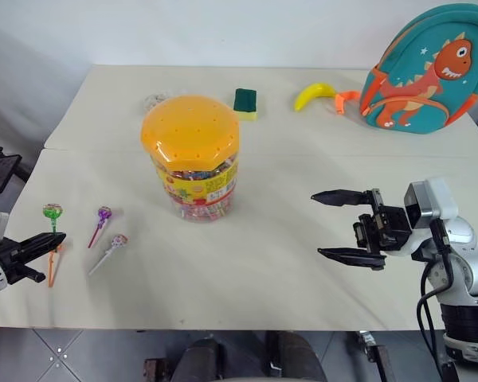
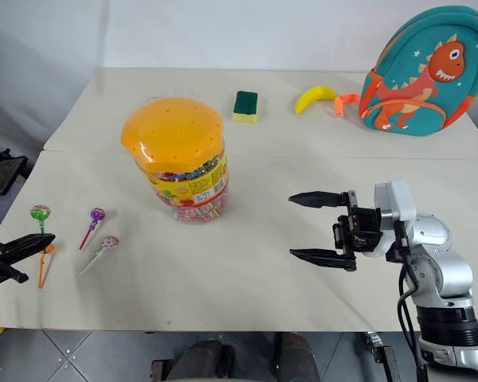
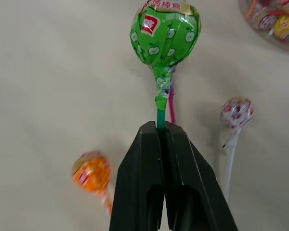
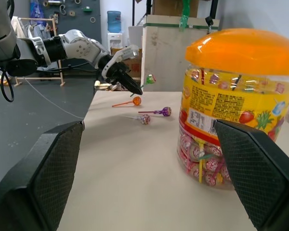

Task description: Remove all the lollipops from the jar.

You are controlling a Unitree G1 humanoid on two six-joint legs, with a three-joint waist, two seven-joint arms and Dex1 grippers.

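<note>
Closed black left gripper [image 3: 161, 132] pinches the green-stick lollipop [image 3: 165, 31] at near left, likely to lay it beside three lollipops [image 1: 103, 215] already lying on the table. Right gripper [image 1: 342, 226] waits open. Farther, the clear orange-lidded plastic jar [image 1: 193, 155] stands mid-table.

The left gripper [image 3: 160, 126] pinches the green lollipop [image 3: 165, 32] by its stick, candy head beyond the fingertips. An orange lollipop [image 3: 90, 172] and a white-stick lollipop [image 3: 236, 112] lie on the table [image 3: 53, 82] on either side.
</note>
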